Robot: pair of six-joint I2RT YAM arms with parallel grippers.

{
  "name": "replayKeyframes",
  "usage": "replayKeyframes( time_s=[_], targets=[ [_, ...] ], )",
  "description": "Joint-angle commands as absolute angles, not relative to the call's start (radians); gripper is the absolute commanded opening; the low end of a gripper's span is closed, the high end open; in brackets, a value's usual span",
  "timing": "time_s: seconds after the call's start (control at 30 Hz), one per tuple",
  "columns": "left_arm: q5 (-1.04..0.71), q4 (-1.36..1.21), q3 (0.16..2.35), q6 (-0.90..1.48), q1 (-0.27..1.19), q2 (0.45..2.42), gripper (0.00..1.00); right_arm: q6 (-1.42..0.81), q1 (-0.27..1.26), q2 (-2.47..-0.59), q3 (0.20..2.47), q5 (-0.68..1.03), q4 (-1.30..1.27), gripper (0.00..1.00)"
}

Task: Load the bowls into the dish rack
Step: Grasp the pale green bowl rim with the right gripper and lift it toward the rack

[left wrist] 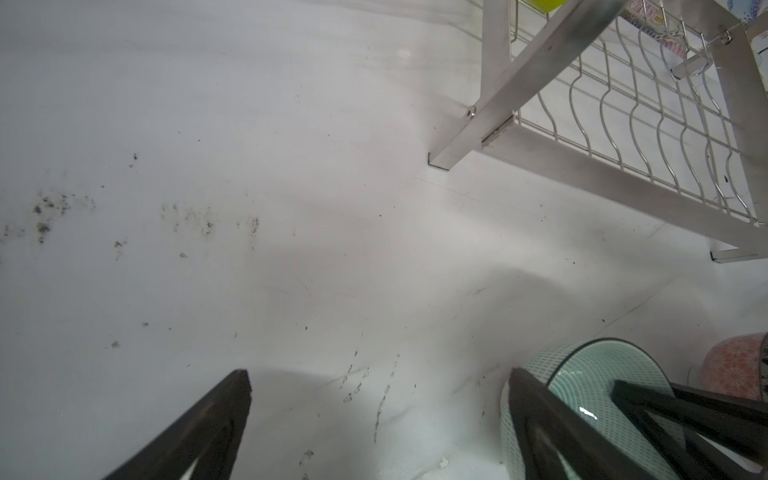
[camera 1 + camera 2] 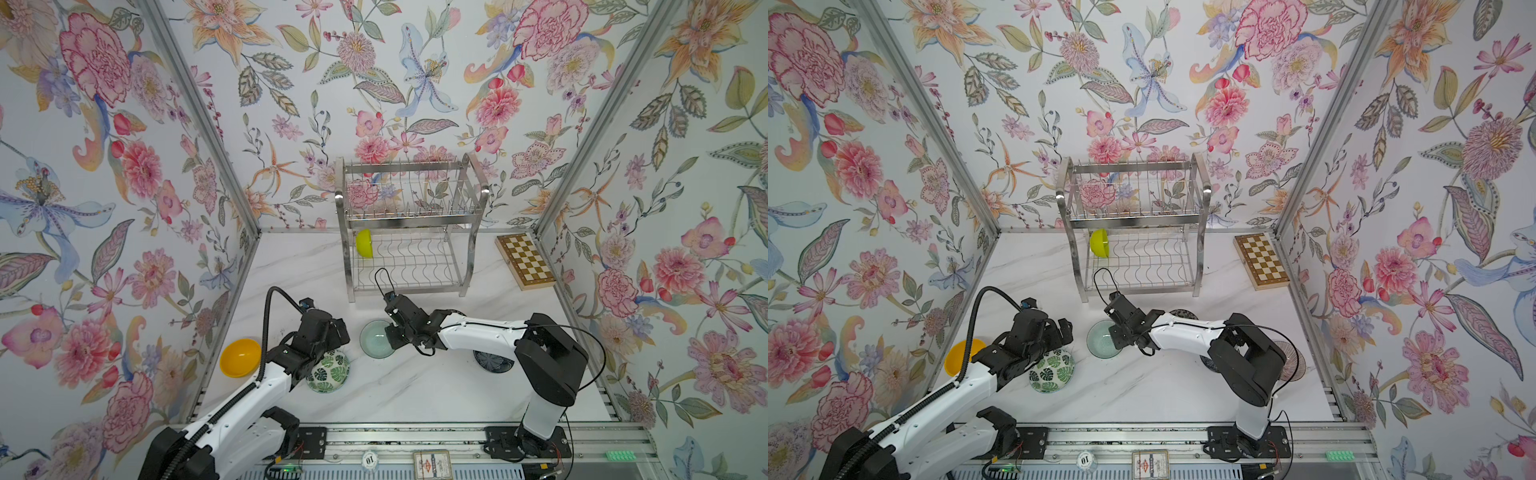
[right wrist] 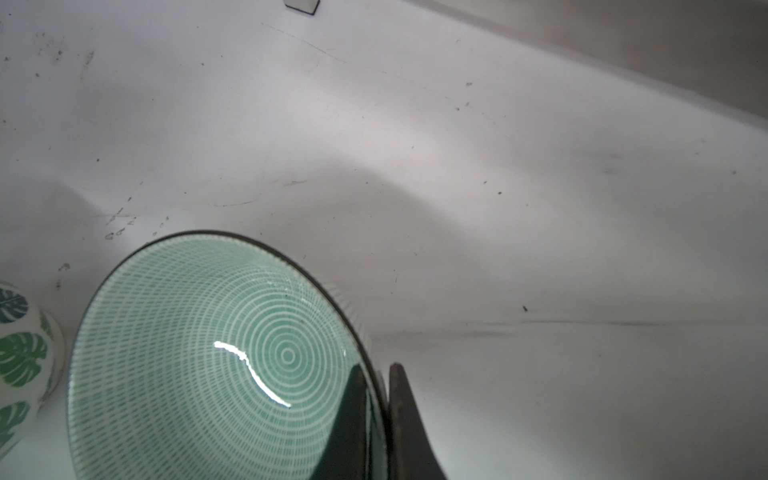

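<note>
The right hand (image 3: 376, 369) is clamped on the rim of the pale aqua bowl (image 3: 208, 353), one finger inside, one outside; the bowl is low at the worktop (image 2: 415, 386) before the dish rack (image 2: 411, 216); the left hand (image 1: 379, 374) is spread wide beside it, empty; a lime-yellow bowl (image 2: 364, 243) stands on edge in the rack's lower tier.

Left end effector (image 1: 380, 374) splayed wide — right end effector (image 3: 379, 370) pinched tight, arm extended.

marble table (image 2: 415, 395) | holds dish rack (image 2: 409, 285), chessboard (image 2: 525, 262) (far right), orange-yellow bowl (image 2: 240, 357), leaf-print bowl (image 2: 328, 378)
</note>
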State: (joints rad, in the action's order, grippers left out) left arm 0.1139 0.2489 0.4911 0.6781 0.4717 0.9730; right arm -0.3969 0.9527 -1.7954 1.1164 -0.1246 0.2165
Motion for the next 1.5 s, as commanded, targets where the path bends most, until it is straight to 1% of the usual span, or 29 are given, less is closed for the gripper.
replayKeyframes(
  time_s=[0.0, 0.27, 0.43, 0.7, 0.97, 1.07, 1.23, 1.37, 1.47],
  targets=[
    [0.159, 0.238, 0.531, 0.649, 0.482, 0.983, 0.99, -0.368, 0.932, -1.789, 1.134, -0.189, 0.243, 0.0],
    [0.135, 0.181, 0.56, 0.642, 0.486, 1.028, 0.99, -0.362, 0.908, -1.731, 1.101, -0.244, 0.161, 0.0],
    [0.062, 0.085, 0.567, 0.638, 0.497, 1.037, 0.99, -0.359, 0.889, -1.67, 1.065, -0.278, 0.079, 0.0],
    [0.037, -0.095, 0.603, 0.646, 0.598, 1.105, 0.98, -0.354, 0.847, -1.546, 0.995, -0.352, -0.097, 0.0],
    [0.024, -0.206, 0.698, 0.663, 0.674, 1.237, 0.91, -0.346, 0.83, -1.462, 0.921, -0.423, -0.294, 0.0],
    [0.029, -0.225, 0.723, 0.672, 0.681, 1.275, 0.87, -0.34, 0.829, -1.45, 0.901, -0.423, -0.346, 0.0],
    [0.026, -0.272, 0.742, 0.675, 0.686, 1.314, 0.74, -0.354, 0.831, -1.435, 0.877, -0.424, -0.403, 0.0],
    [0.042, -0.298, 0.748, 0.683, 0.688, 1.335, 0.56, -0.365, 0.837, -1.418, 0.835, -0.422, -0.482, 0.0],
    [0.045, -0.318, 0.756, 0.689, 0.687, 1.35, 0.48, -0.37, 0.845, -1.409, 0.808, -0.419, -0.545, 0.0]
  ],
)
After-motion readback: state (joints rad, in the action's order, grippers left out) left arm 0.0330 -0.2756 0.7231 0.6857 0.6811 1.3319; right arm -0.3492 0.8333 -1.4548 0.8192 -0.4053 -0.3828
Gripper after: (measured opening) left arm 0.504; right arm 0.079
